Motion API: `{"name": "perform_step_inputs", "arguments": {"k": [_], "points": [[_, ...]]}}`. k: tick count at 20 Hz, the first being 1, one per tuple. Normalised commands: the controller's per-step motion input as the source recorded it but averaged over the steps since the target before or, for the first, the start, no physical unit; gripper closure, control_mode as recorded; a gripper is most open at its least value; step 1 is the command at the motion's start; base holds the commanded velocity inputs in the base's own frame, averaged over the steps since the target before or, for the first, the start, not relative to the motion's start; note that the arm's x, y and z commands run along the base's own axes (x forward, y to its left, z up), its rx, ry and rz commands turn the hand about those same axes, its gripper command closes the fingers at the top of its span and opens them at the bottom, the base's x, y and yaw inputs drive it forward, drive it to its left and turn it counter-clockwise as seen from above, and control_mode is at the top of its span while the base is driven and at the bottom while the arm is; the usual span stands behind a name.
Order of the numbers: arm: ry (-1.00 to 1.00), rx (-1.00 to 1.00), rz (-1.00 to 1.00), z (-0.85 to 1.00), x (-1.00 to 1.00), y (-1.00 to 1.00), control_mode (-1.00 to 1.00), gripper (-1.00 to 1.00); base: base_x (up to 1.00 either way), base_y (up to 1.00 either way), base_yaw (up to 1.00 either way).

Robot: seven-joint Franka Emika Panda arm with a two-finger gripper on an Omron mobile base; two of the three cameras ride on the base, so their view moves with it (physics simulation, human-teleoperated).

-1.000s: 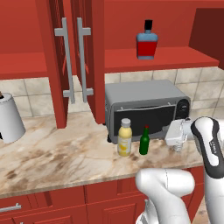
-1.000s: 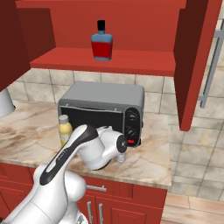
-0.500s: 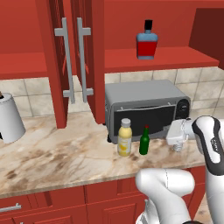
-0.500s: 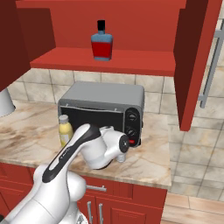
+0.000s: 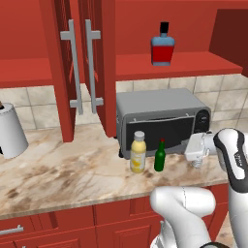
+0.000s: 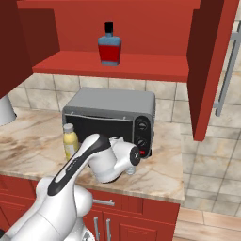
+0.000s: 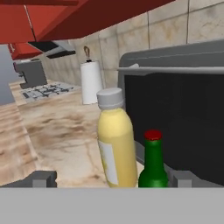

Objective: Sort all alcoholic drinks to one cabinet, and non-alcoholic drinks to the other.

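Note:
The pale-yellow juice bottle [image 5: 138, 153] [image 7: 114, 144] and the slim green bottle with a red cap [image 5: 160, 156] [image 7: 153, 166] stand side by side on the counter in front of the toaster oven. My gripper [image 5: 188, 151] [image 7: 112, 178] sits low to their right and points at them. It is open, its fingertips [image 7: 43, 177] wide apart with nothing between them. The red-and-blue bottle [image 5: 163, 45] [image 6: 109, 47] stands on the shelf [image 5: 193, 63] of the cabinet with the single-handled door [image 6: 225, 70]. The two-handled cabinet [image 5: 81, 63] stands open to the left. A small pale object [image 5: 196, 163] pokes out under my hand; what it is I cannot tell.
A grey toaster oven [image 5: 162, 118] [image 6: 110, 117] stands right behind the bottles. A paper towel roll [image 5: 10, 133] [image 7: 92, 82] is at the counter's left. The open cabinet doors hang above the counter. Red drawer units [image 5: 58, 223] run below the counter edge.
My forearm has turned slightly, and the hand has barely moved beside the green bottle. The bottles have stayed in place.

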Motion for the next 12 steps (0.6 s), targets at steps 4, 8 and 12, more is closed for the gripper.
{"name": "perform_step_inputs", "arguments": {"k": [4, 8, 12], "points": [[0.0, 0.0, 0.0, -0.1, 0.06, 0.0, -1.0, -1.0, 0.0, 0.0, 0.0], [0.0, 0.0, 0.0, -0.09, 0.08, 0.0, -1.0, -1.0, 0.0, 0.0, 0.0], [0.0, 0.0, 0.0, -0.04, 0.14, 0.08, -1.0, -1.0, 0.0, 0.0, 0.0]]}}
